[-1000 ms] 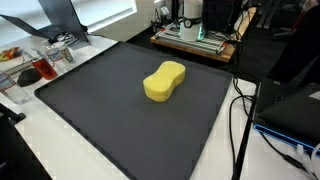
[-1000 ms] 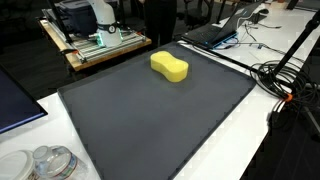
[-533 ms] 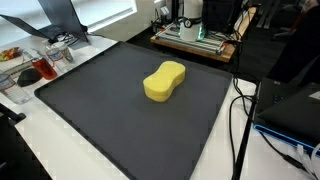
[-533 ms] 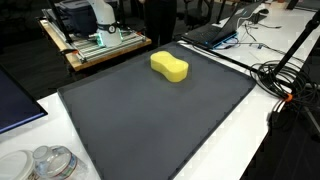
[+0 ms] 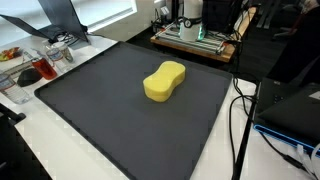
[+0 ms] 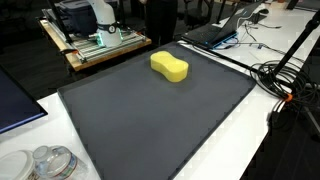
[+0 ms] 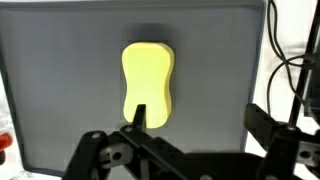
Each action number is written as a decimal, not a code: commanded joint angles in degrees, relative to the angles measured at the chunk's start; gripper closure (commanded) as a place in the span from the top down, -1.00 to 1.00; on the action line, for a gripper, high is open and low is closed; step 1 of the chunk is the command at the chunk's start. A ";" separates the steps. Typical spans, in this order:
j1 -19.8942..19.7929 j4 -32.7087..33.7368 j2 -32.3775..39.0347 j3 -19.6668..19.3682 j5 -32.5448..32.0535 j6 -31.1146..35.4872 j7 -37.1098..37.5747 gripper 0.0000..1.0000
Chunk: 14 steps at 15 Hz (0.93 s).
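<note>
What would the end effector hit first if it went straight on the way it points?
Probably the yellow sponge, lying just ahead on the dark mat; nothing stands between, though depth is unclear.

a lab, shown by tangled cables point(image 6: 278, 78), laptop point(image 6: 212, 33) and benchtop machine point(image 6: 88, 18).

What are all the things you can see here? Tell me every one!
sponge: one, yellow, lying flat near the middle of the mat
mat: one, dark grey, spread over the table
table: one, white, under the mat
cables: several, black, on the table beside the mat
laptop: one, dark, just past the mat's far edge
tubs: about two, see-through, at a table corner off the mat
cart: one, wooden, behind the table, with a machine on it
gripper: one, black, open, above the mat near the sponge, holding nothing
</note>
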 commanded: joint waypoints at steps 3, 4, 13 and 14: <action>6.20 17.59 14.47 -0.99 -9.37 -11.95 16.34 1.00; 7.34 20.03 16.33 -1.63 -10.28 -13.81 17.83 1.00; 9.43 39.46 29.40 -10.30 -6.86 -18.16 14.52 1.00; 9.04 40.88 30.52 -11.36 -6.25 -17.82 14.04 1.00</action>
